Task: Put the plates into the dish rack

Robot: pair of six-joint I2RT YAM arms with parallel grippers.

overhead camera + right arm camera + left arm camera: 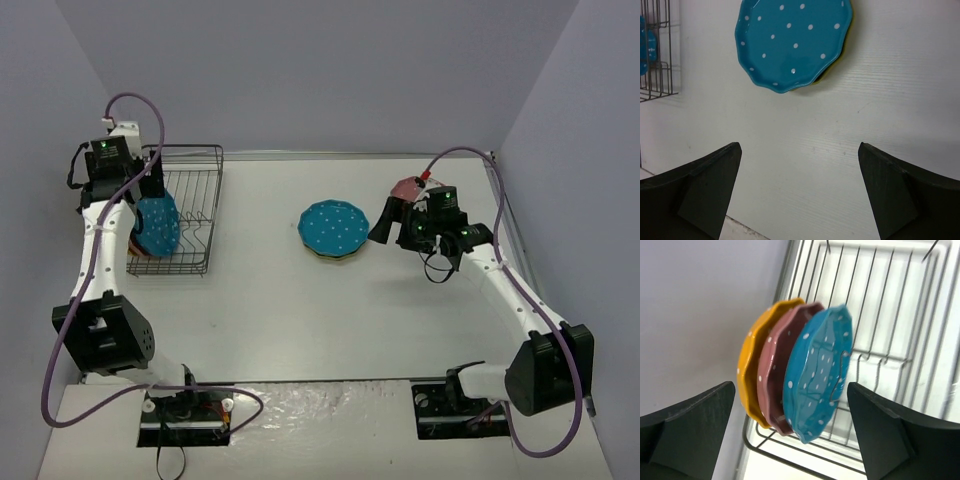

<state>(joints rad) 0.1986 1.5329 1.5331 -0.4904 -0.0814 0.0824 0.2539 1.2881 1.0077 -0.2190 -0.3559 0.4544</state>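
The rectangular dark wire dish rack point(195, 190) holds 3 scalloped, dotted plates upright: orange-yellow point(752, 365), pink point(775, 370), teal point(815, 375). The left fingers point(148, 192) are spread wide beside them, empty. The right fingers point(392, 222) are also spread wide and empty, near another teal plate point(332, 228) lying flat on the white table point(260, 320).

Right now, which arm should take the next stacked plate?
Right. The right gripper, open, faces the flat-lying teal plate; the left gripper hangs open over the dish rack, away from it.
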